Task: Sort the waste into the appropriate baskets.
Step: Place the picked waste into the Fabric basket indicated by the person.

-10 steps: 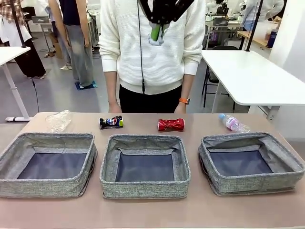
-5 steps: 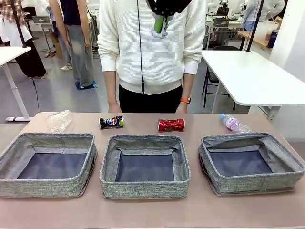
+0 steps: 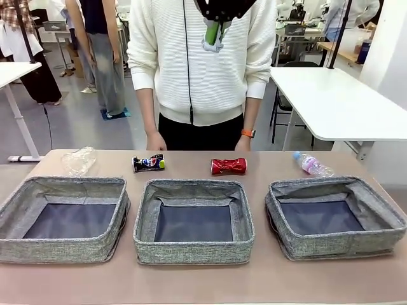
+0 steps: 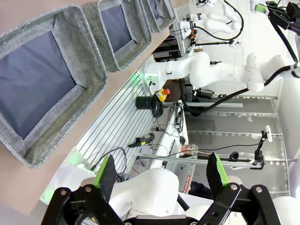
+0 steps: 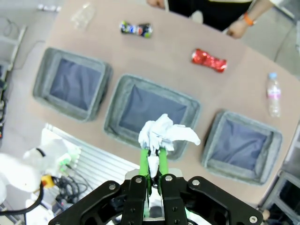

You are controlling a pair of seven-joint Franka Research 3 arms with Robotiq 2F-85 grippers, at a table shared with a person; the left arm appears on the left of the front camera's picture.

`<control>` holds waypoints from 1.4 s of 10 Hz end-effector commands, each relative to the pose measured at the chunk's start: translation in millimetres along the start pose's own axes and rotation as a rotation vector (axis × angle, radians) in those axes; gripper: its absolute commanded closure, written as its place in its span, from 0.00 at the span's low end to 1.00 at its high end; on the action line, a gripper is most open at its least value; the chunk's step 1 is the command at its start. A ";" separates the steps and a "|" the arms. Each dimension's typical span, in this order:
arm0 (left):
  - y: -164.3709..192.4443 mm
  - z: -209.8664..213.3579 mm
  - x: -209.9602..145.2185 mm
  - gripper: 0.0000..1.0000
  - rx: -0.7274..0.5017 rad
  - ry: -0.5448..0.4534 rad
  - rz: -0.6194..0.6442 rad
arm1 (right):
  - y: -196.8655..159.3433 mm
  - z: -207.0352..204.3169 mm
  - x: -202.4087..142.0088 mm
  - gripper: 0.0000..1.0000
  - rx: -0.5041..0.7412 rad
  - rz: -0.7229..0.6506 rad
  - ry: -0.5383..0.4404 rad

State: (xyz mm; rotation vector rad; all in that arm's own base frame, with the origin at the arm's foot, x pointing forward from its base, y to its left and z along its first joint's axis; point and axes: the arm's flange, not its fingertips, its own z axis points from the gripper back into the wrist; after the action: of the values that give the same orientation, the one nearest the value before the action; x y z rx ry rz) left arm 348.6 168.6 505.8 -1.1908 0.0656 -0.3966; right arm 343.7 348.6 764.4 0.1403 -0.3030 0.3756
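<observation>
The right gripper (image 5: pixel 153 154) is clamping the small white paper wad (image 5: pixel 164 133) high above the middle basket (image 5: pixel 161 90), probably for dropping it inside. The left gripper (image 4: pixel 160 168) is hanging with jaws apart, holding nothing.

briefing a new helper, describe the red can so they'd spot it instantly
On the table, find the middle grey bin of three. The red can lies on its side behind its far right corner; unlike the dark-blue can further left, it is red.
</observation>
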 end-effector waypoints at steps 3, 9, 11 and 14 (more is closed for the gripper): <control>0.0 -1.7 -3.7 0.00 0.009 0.005 -0.019 | -2.4 1.3 -2.5 0.93 -0.008 -0.009 0.002; 0.0 -1.7 -3.7 0.00 0.009 0.005 -0.019 | -2.4 1.3 -2.5 0.93 -0.008 -0.009 0.002; 0.0 -1.7 -3.7 0.00 0.009 0.005 -0.019 | -2.4 1.3 -2.5 0.93 -0.008 -0.009 0.002; 0.0 -1.7 -3.7 0.00 0.009 0.005 -0.019 | -2.4 1.3 -2.5 0.93 -0.008 -0.009 0.002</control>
State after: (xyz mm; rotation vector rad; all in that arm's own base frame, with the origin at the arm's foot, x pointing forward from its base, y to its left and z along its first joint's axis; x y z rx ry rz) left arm 348.6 168.6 505.8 -1.1908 0.0656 -0.3966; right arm 343.6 348.5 764.3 0.1397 -0.3019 0.3755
